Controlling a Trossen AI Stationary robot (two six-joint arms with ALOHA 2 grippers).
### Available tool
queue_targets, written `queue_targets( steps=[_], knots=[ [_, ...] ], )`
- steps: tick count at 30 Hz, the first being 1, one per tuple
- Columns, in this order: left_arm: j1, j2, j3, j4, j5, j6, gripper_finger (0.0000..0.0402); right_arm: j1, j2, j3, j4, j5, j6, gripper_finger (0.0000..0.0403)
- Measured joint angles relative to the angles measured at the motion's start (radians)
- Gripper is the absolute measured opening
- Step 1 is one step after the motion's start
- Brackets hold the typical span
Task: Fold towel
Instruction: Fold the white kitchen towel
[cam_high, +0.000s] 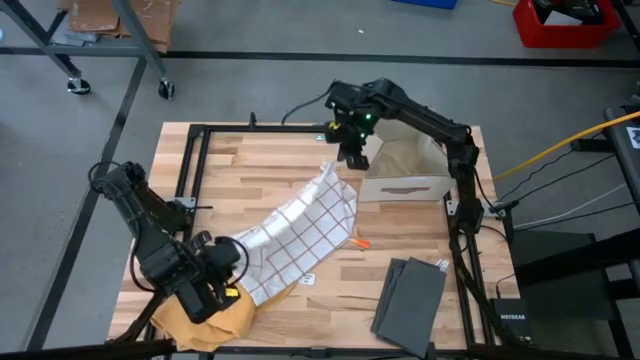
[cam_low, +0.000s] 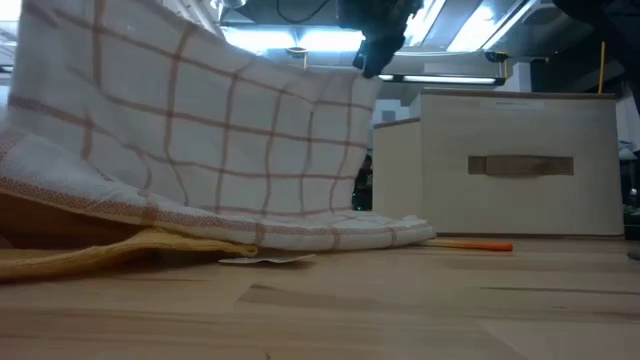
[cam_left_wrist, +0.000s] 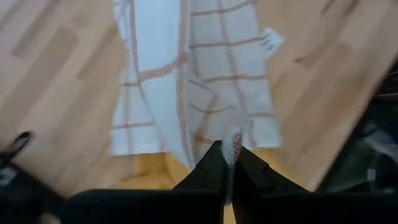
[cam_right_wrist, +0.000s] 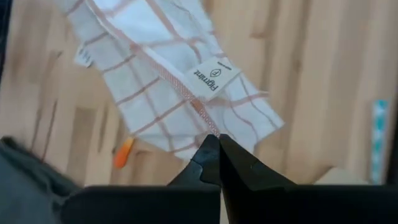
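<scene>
A white towel (cam_high: 300, 225) with a brown check is stretched aslant across the table's middle, between my two grippers. My left gripper (cam_high: 228, 262) is shut on its near-left end, above a yellow cloth (cam_high: 205, 320). At the far side, beside the box, my right gripper (cam_high: 348, 160) is shut on the towel's far end. In the low view the towel (cam_low: 230, 140) hangs like a curtain. Its lower fold (cam_low: 300, 235) rests on the table and on the yellow cloth (cam_low: 120, 250). My left gripper pinches a bunched edge of the towel (cam_left_wrist: 231, 140) between its two fingers, slanting down from above. That end is lifted; the cloth falls away below the fingers onto the table. My right gripper pinches the hemmed edge (cam_right_wrist: 202, 118) near the sewn-on label (cam_right_wrist: 210, 74), slanting down from above. That end is raised and the towel hangs below it.
A beige fabric box (cam_high: 405, 170) stands at the far right, close to my right gripper. A dark grey folded cloth (cam_high: 410, 295) lies at the near right. An orange pen (cam_high: 360, 243) lies by the towel's right edge. Bare wood shows on the table's far left.
</scene>
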Motion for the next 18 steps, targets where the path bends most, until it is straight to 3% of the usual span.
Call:
queue_targets(
  steps=[7, 12, 18],
  knots=[
    [0.002, 0.018, 0.0, 0.151, 0.0, 0.077, 0.0, 0.099, -0.001, -0.069, -0.061, 0.013, 0.016, 0.0001],
    [0.003, 0.042, 0.0, 0.126, 0.003, 0.125, 0.0, 0.143, -0.001, -0.114, -0.065, 0.083, -0.016, 0.0001],
    [0.003, 0.016, 0.001, -0.124, -0.016, -0.217, 0.0, 0.138, -0.001, -0.098, -0.061, 0.178, -0.029, 0.0001]
  ],
)
